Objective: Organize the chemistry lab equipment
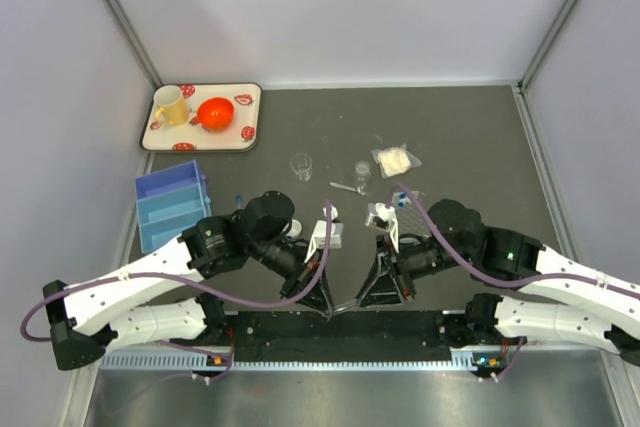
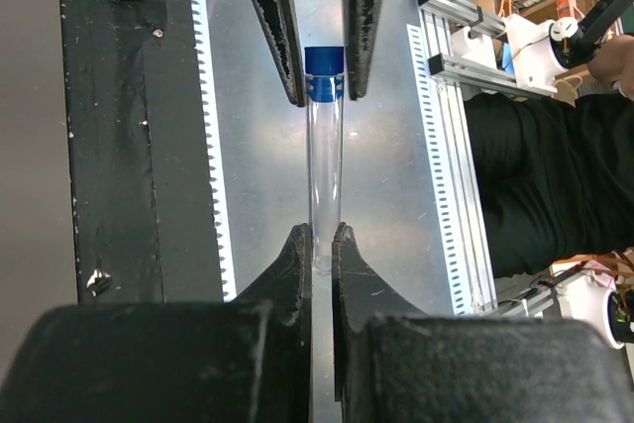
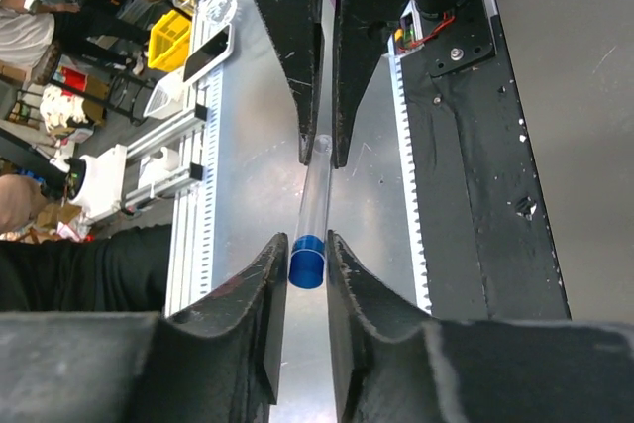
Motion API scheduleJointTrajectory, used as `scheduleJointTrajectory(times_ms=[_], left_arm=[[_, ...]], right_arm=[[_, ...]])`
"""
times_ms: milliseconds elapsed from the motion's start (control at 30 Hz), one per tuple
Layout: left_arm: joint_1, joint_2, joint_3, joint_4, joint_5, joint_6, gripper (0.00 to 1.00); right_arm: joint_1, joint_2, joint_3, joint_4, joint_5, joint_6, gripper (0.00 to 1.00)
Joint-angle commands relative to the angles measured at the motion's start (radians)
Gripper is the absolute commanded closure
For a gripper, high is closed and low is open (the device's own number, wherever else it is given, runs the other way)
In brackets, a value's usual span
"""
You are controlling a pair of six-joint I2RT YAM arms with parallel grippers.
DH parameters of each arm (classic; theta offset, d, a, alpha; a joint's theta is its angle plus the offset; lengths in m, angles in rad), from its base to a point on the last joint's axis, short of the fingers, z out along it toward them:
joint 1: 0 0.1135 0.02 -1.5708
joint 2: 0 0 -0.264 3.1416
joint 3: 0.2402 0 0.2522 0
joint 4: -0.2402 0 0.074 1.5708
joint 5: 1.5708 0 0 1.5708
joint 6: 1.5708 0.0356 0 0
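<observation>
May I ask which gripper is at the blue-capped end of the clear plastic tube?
The right gripper: the blue cap lies between its fingers, while the left gripper pinches the tube at its clear end.

The left arm [image 1: 130, 285] and the right arm [image 1: 568, 287] have glossy white shells between rounded black joint housings, and a purple cable [image 1: 250, 300] runs along each. The left gripper [image 2: 315, 245] and the right gripper [image 3: 305, 255] have matte black, tapering fingers [image 2: 287, 289] with pale scuffs. A green light [image 1: 511, 255] glows on the right arm.
</observation>
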Motion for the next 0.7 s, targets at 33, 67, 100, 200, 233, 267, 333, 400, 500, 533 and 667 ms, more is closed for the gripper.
scheduleJointTrajectory(times_ms=[33,67,100,200,233,267,333,400,500,533,667], left_arm=[[-0.004,-0.001,0.034,0.043,-0.013,0.013,1.0],[-0.004,0.0,0.035,0.043,-0.016,0.012,1.0],[-0.004,0.0,0.036,0.043,-0.022,0.012,1.0],[-0.004,0.005,0.045,0.043,-0.048,0.006,0.88],[-0.004,0.003,0.051,0.043,-0.059,0.002,0.78],[-0.004,0.006,0.057,0.043,-0.068,-0.001,0.53],[-0.004,0.006,0.077,0.043,-0.124,-0.014,0.24],[-0.004,0.008,0.092,0.033,-0.183,-0.024,0.01],[-0.004,0.009,0.164,-0.049,-0.405,-0.025,0.01],[-0.004,0.013,0.214,-0.113,-0.568,-0.033,0.01],[-0.002,0.031,0.311,-0.294,-1.01,-0.102,0.01]], right_arm=[[0.021,-0.004,0.007,0.052,0.009,0.003,0.9],[0.021,-0.004,0.007,0.052,0.012,0.005,0.92],[0.022,-0.002,0.005,0.052,0.014,0.005,0.95],[0.027,-0.004,0.005,0.045,0.026,0.006,1.0],[0.03,-0.005,0.007,0.043,0.038,0.008,1.0],[0.032,-0.007,0.008,0.033,0.049,0.008,1.0],[0.032,-0.011,0.016,0.019,0.081,0.0,1.0],[0.032,-0.014,0.028,-0.033,0.121,-0.02,1.0],[0.032,-0.01,0.082,-0.16,0.275,-0.053,1.0],[0.032,-0.008,0.115,-0.196,0.318,-0.061,1.0],[0.009,0.03,0.217,-0.391,0.549,-0.099,1.0]])
